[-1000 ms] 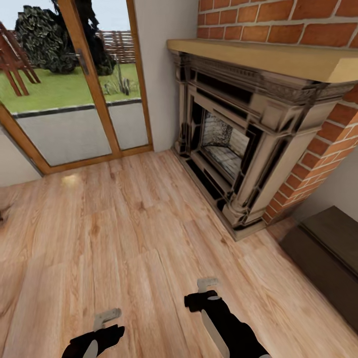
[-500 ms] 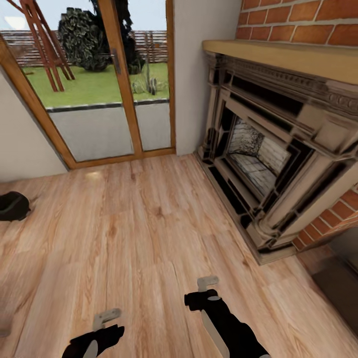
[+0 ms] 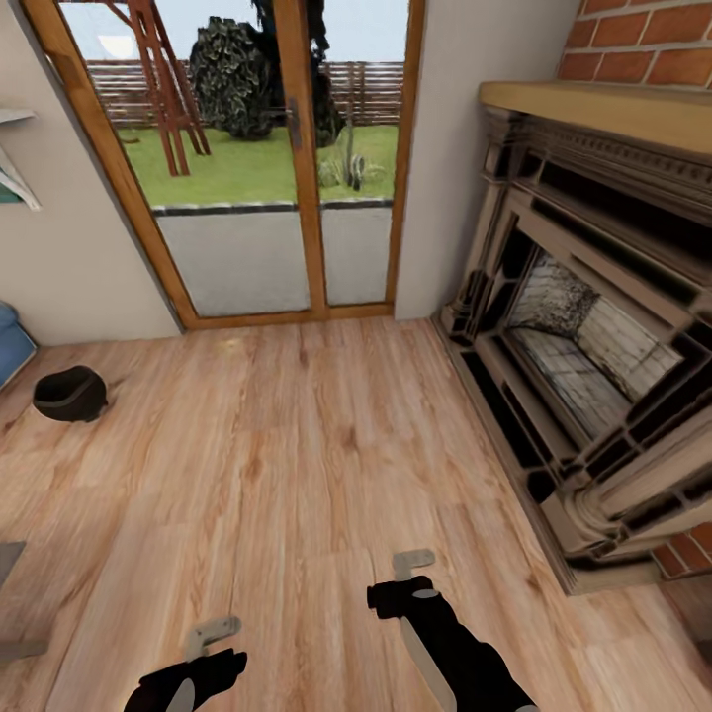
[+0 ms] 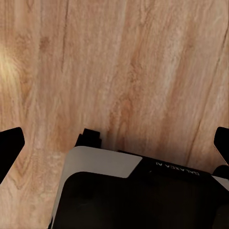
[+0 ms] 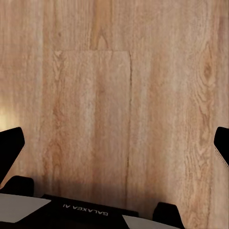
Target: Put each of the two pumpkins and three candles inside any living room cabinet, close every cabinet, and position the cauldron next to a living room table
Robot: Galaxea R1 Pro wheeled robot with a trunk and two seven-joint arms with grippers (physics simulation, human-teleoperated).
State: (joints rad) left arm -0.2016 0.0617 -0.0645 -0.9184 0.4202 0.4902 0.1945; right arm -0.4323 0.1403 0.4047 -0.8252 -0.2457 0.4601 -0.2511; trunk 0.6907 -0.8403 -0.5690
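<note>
In the head view, the cauldron (image 3: 69,394) stands on the wooden floor (image 3: 297,465) close to the floor's left edge, its round mouth facing up, well apart from both arms. Behind it, a glass door with a wooden frame (image 3: 297,168) looks out on a lawn, and a stone fireplace (image 3: 583,346) with a brick wall above it stands along the right edge of the floor. A small blue thing (image 3: 12,341) is cut by the left border near the cauldron; what it is cannot be told. The left gripper (image 3: 213,633) and the right gripper (image 3: 412,564) hang low over the bare floor boards near the front, with nothing between their fingers. In the left wrist view, the dark fingertips (image 4: 10,145) of the left gripper sit at the two far sides of the picture, so the jaws are spread wide over the floor planks (image 4: 133,71). In the right wrist view, the fingertips (image 5: 9,145) of the right gripper are spread wide in the same way, holding nothing, above pale floor planks (image 5: 114,95).
</note>
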